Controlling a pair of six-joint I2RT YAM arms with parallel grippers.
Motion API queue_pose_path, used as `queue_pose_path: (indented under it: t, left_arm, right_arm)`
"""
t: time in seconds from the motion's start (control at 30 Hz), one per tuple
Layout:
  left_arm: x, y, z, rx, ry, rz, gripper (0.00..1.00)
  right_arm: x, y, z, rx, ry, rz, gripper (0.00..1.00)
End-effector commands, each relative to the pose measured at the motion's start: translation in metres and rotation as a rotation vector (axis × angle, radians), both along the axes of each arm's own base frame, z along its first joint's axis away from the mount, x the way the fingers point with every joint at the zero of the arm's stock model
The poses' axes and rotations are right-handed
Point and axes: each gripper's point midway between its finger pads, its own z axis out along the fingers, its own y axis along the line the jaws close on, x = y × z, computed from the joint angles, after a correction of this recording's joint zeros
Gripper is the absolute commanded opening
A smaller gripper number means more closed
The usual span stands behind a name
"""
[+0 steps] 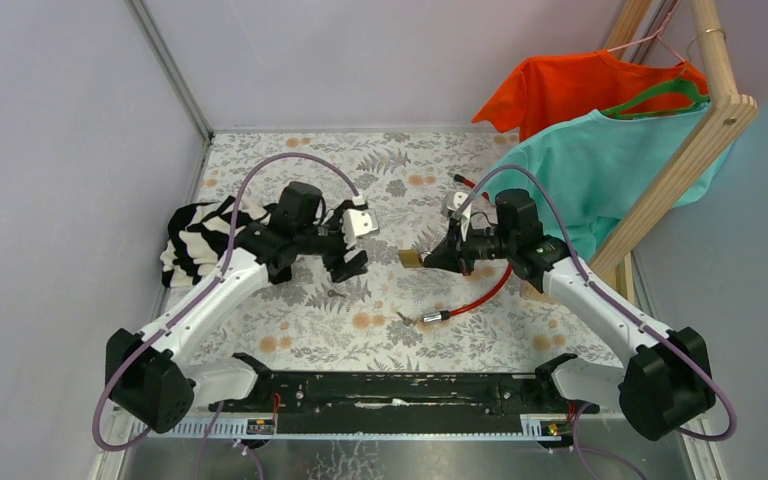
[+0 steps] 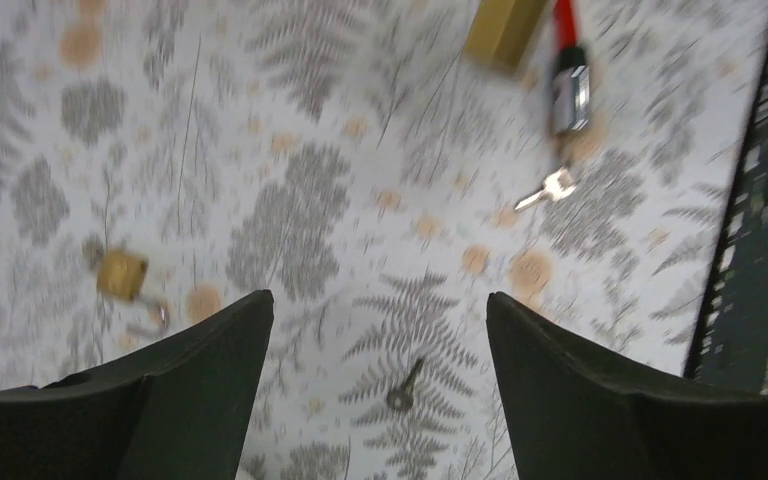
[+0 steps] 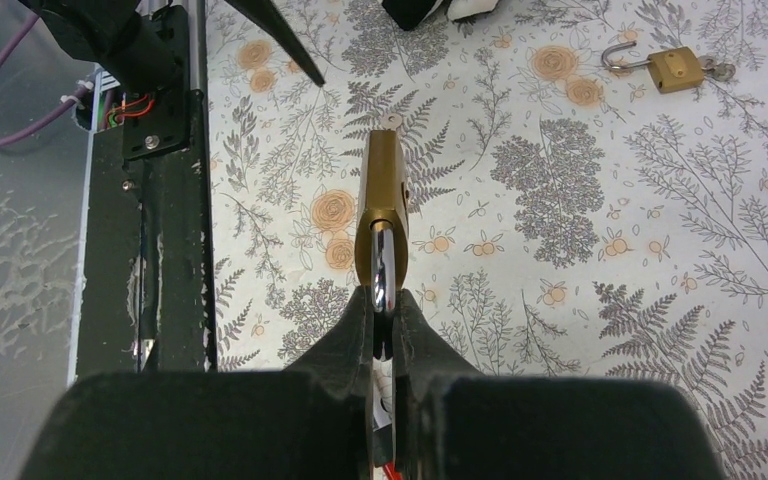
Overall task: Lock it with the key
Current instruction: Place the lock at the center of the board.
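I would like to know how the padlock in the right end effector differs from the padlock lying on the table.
The held padlock is pinched by its shackle in the right end effector, edge-on to the wrist camera; the loose padlock lies flat, untouched. The loose padlock's shackle is swung open; the held padlock's shackle is mostly hidden in that grip. Both have brass bodies and silvery shackles.

Place: lab test cell | evidence: plain enclosure walls [image 1: 60,150], floral tabletop [image 1: 290,170], clothes rack [image 1: 717,62]

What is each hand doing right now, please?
Left hand: open, holding nothing.
Right hand: closed on the padlock, gripping its shackle.
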Motion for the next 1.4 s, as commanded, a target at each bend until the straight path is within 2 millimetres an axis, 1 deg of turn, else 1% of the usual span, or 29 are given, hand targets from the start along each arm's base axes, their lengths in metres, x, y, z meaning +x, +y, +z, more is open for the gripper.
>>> queue_pose_path:
  t: [0.0, 0.07, 0.13, 0.2, 0.23, 0.3, 0.33, 0.5, 0.53, 0.63, 0.67, 0.7, 0.73, 0.77, 0.8, 0.83, 0.87, 0.9, 0.93, 0.97, 1.0, 1.07, 1.13, 1.23, 1.37]
  left_arm:
    - [-0.027, -0.05, 0.048, -0.166, 0.06, -0.179, 0.86]
    - [-0.034, -0.067, 0.056, -0.172, 0.074, -0.213, 0.89]
    - [-0.037, -0.082, 0.061, -0.173, 0.081, -0.239, 0.89]
    - [-0.036, -0.093, 0.06, -0.167, 0.103, -0.244, 0.89]
    - [-0.036, -0.097, 0.058, -0.162, 0.118, -0.244, 0.88]
    - [-0.04, -0.103, 0.054, -0.164, 0.152, -0.261, 0.82]
    - [-0.043, -0.105, 0.049, -0.162, 0.169, -0.275, 0.77]
    - [-0.054, -0.109, 0.036, -0.157, 0.221, -0.323, 0.48]
    - [-0.055, -0.108, 0.034, -0.154, 0.222, -0.331, 0.38]
    - [-0.057, -0.105, 0.032, -0.142, 0.214, -0.338, 0.12]
    - [-0.057, -0.103, 0.032, -0.135, 0.204, -0.335, 0.05]
    - [-0.055, -0.101, 0.031, -0.122, 0.194, -0.324, 0.0]
    - [-0.052, -0.097, 0.03, -0.106, 0.177, -0.308, 0.0]
    - [-0.05, -0.092, 0.026, -0.08, 0.169, -0.288, 0.0]
    - [-0.043, -0.085, 0.021, -0.043, 0.148, -0.256, 0.0]
    - [-0.039, -0.078, 0.015, -0.013, 0.142, -0.221, 0.0]
    - [-0.033, -0.068, 0.006, 0.027, 0.122, -0.197, 0.0]
    - [-0.026, -0.058, -0.004, 0.066, 0.114, -0.157, 0.0]
    - [-0.021, -0.046, -0.015, 0.101, 0.117, -0.117, 0.0]
    - [-0.014, -0.03, -0.029, 0.139, 0.131, -0.061, 0.0]
    - [-0.007, -0.017, -0.038, 0.165, 0.144, -0.012, 0.0]
    - [0.004, 0.007, -0.053, 0.19, 0.183, 0.076, 0.0]
    - [0.014, 0.026, -0.064, 0.188, 0.227, 0.152, 0.0]
    - [0.024, 0.044, -0.084, 0.179, 0.302, 0.236, 0.0]
    - [0.037, 0.058, -0.101, 0.152, 0.391, 0.304, 0.0]
  right_arm:
    - [-0.005, 0.013, 0.024, 0.08, -0.059, 0.081, 0.0]
    - [-0.011, 0.015, 0.023, 0.084, -0.054, 0.107, 0.0]
    - [-0.016, 0.017, 0.022, 0.088, -0.056, 0.134, 0.0]
    - [-0.021, 0.02, 0.022, 0.094, -0.064, 0.161, 0.0]
    - [-0.023, 0.02, 0.021, 0.096, -0.066, 0.169, 0.0]
    - [-0.024, 0.021, 0.022, 0.1, -0.071, 0.173, 0.0]
    - [-0.024, 0.021, 0.022, 0.101, -0.071, 0.172, 0.0]
    - [-0.023, 0.021, 0.022, 0.102, -0.079, 0.166, 0.0]
    - [-0.023, 0.021, 0.022, 0.101, -0.081, 0.162, 0.0]
    - [-0.02, 0.02, 0.021, 0.097, -0.091, 0.149, 0.0]
    - [-0.019, 0.02, 0.021, 0.094, -0.092, 0.143, 0.03]
    - [-0.018, 0.02, 0.021, 0.09, -0.095, 0.133, 0.12]
    - [-0.016, 0.019, 0.021, 0.085, -0.097, 0.125, 0.23]
    - [-0.014, 0.018, 0.02, 0.078, -0.102, 0.114, 0.31]
    - [-0.013, 0.018, 0.021, 0.072, -0.107, 0.104, 0.4]
    - [-0.011, 0.017, 0.02, 0.067, -0.113, 0.093, 0.5]
    - [-0.009, 0.016, 0.02, 0.063, -0.119, 0.084, 0.57]
    - [-0.008, 0.016, 0.021, 0.062, -0.125, 0.078, 0.61]
    - [-0.007, 0.016, 0.021, 0.061, -0.126, 0.073, 0.63]
    - [-0.007, 0.015, 0.021, 0.06, -0.127, 0.07, 0.64]
    - [-0.006, 0.015, 0.021, 0.059, -0.129, 0.068, 0.65]
    - [-0.005, 0.015, 0.019, 0.053, -0.125, 0.061, 0.65]
    - [-0.003, 0.015, 0.017, 0.043, -0.112, 0.055, 0.65]
    - [-0.002, 0.015, 0.015, 0.034, -0.096, 0.055, 0.64]
    - [-0.003, 0.016, 0.014, 0.036, -0.096, 0.059, 0.63]
